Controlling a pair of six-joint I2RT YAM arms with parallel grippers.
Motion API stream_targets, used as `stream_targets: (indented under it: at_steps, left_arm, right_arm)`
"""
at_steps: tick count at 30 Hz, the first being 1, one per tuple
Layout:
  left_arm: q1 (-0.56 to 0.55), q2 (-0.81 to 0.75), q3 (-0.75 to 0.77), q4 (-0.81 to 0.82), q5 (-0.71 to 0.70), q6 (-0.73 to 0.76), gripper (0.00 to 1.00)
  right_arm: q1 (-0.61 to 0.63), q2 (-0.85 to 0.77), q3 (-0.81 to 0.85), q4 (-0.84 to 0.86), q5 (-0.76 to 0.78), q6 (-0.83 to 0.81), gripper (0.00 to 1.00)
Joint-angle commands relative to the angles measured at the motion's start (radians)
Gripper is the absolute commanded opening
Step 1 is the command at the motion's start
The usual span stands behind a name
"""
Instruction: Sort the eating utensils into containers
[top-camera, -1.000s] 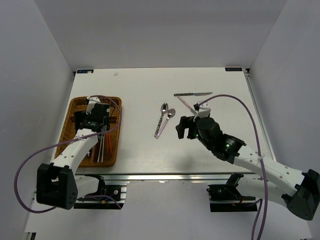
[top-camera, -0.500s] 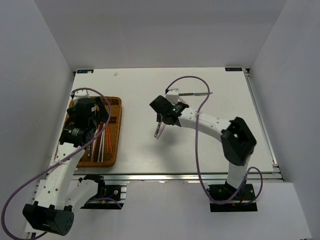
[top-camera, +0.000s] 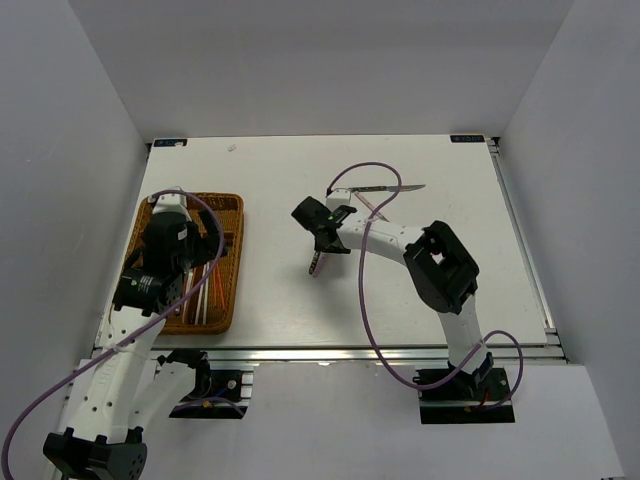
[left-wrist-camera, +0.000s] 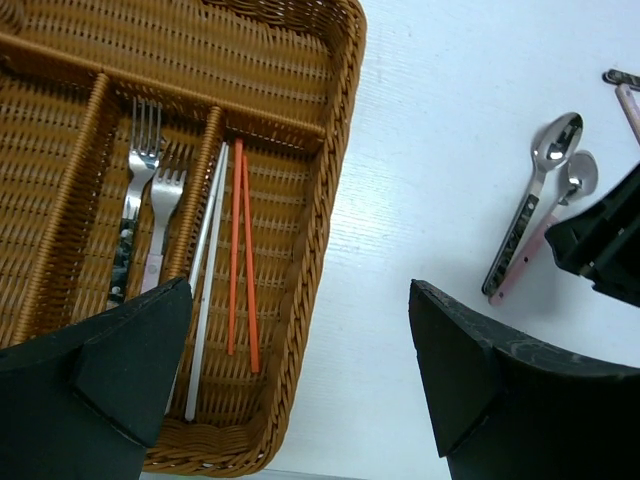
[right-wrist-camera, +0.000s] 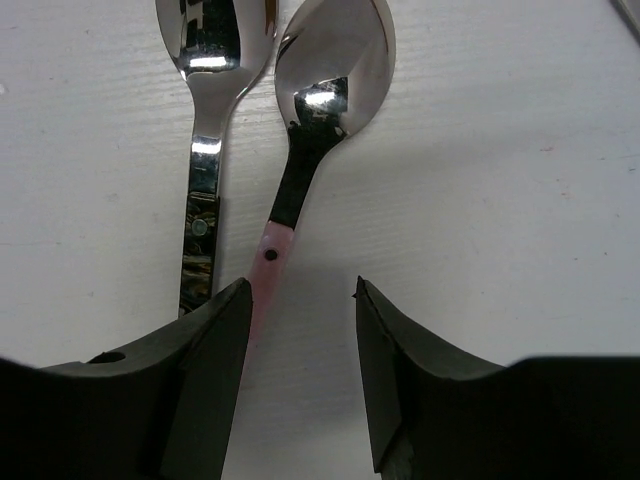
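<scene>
With the right gripper (right-wrist-camera: 300, 300) half-spread over the pink-handled spoon (right-wrist-camera: 305, 170) — lying on the desk (right-wrist-camera: 500, 250) just beside the dark-handled spoon (right-wrist-camera: 205, 150) — centre the jaws on the pink handle so closing misses its neighbour.

I am finding no readable text, brand or number. On the white table (top-camera: 270, 170), one small dark tag (top-camera: 166, 142) is sitting at upper left of the top view and a second tag (top-camera: 466, 138) at upper right, both too small to read.
</scene>
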Motion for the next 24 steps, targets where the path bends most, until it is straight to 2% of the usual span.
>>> stream_targets:
  at_steps: [1, 8, 10, 14, 18, 20, 23, 24]
  left_arm:
    - [0.002, -0.005, 0.003, 0.003, 0.058, 0.016, 0.98]
    - [0.002, -0.011, -0.02, 0.02, 0.092, 0.017, 0.98]
    - [0.002, -0.006, -0.023, 0.018, 0.095, 0.013, 0.98]
    - [0.002, 0.003, -0.016, 0.012, 0.113, 0.001, 0.98]
    - [0.002, 0.01, 0.003, 0.011, 0.13, -0.018, 0.98]
    - [0.002, 0.017, 0.02, 0.009, 0.158, -0.026, 0.98]
    - [0.002, 0.018, 0.027, 0.028, 0.22, -0.068, 0.98]
    - [0.002, 0.012, 0.024, 0.055, 0.26, -0.084, 0.98]
  right_arm:
    - [-0.019, 0.004, -0.025, 0.085, -0.018, 0.022, 0.51]
    - [-0.046, -0.036, -0.114, 0.195, -0.063, 0.004, 0.5]
    - [-0.052, -0.025, -0.108, 0.191, -0.072, 0.004, 0.49]
    - [-0.078, 0.041, -0.079, 0.128, -0.107, 0.027, 0.42]
    - [-0.097, 0.047, -0.129, 0.116, -0.141, 0.045, 0.28]
    - [-0.097, 0.012, -0.164, 0.117, -0.13, 0.054, 0.26]
    - [-0.097, -0.068, -0.23, 0.136, -0.126, 0.03, 0.11]
    - [-0.095, -0.094, -0.264, 0.16, -0.133, 0.013, 0.0]
